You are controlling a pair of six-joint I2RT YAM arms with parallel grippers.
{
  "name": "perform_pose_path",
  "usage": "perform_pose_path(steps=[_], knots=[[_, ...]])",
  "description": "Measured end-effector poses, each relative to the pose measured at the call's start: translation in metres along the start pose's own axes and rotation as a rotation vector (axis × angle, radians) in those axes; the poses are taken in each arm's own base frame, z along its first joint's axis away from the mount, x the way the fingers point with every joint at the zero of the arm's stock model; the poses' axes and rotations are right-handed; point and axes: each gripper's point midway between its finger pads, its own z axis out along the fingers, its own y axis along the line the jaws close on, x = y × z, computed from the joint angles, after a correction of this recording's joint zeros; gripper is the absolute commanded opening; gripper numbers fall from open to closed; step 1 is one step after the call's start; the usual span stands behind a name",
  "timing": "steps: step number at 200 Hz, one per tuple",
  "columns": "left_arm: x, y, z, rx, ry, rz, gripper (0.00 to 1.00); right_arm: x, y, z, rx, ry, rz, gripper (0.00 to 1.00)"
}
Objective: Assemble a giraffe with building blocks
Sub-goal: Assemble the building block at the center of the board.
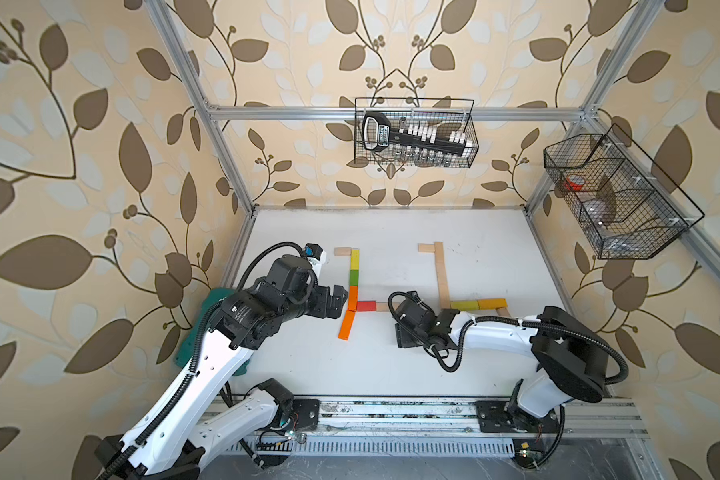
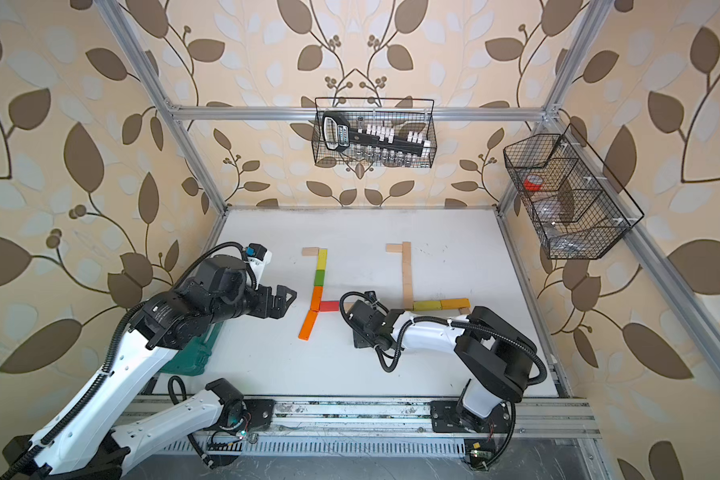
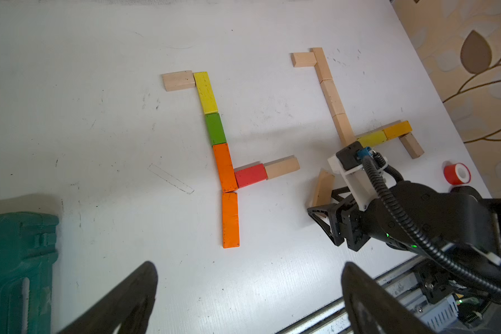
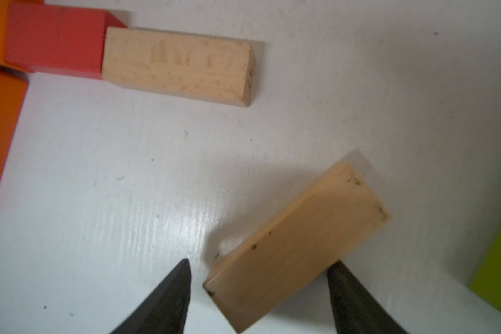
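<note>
The short pale plain-wood rectangular plank [image 4: 298,245], its edges flecked dark, lies between the parted jaws of the right gripper [image 4: 262,261], with a gap on one side. The left gripper [image 3: 248,264] gapes wide.

**Four Views, One Table**

Both top views look down from high above the front edge of the table [image 1: 329,365], facing its back edge and taking in all of it. The left wrist view sits lower, angled across toward the right edge, catching the building blocks [image 3: 224,167] and right arm [image 3: 434,208]. The right wrist view hangs very close over a pale plank [image 4: 295,245], seemingly blurred by nearness. All four share the red block [image 4: 55,40].
</note>
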Motion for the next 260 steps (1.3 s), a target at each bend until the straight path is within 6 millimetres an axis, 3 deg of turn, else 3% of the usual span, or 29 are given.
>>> perform_pose_path(steps=[35,65,122,157,187,227,260], knots=[[0.002,-0.002,0.004,0.011,0.018,0.018,0.99,0.002,-0.005,-0.002,0.032,0.022,0.088,0.68],[0.001,-0.004,0.004,0.021,0.016,0.022,0.99,0.001,-0.007,0.002,0.065,0.037,0.133,0.44],[0.0,-0.01,0.004,0.051,0.015,0.022,0.99,0.009,-0.012,-0.003,0.074,0.047,0.144,0.23],[-0.001,-0.013,0.004,0.069,0.011,0.022,0.99,0.033,0.002,-0.012,0.037,0.065,0.041,0.21],[-0.003,-0.015,0.005,0.077,0.002,0.022,0.99,0.042,0.021,-0.012,-0.018,0.065,-0.037,0.21],[-0.003,-0.015,0.007,0.076,0.008,0.022,0.99,0.033,0.031,-0.007,-0.043,0.042,-0.082,0.2],[-0.003,-0.015,0.007,0.076,0.008,0.022,0.99,0.019,0.024,-0.002,-0.042,0.032,-0.065,0.2]])
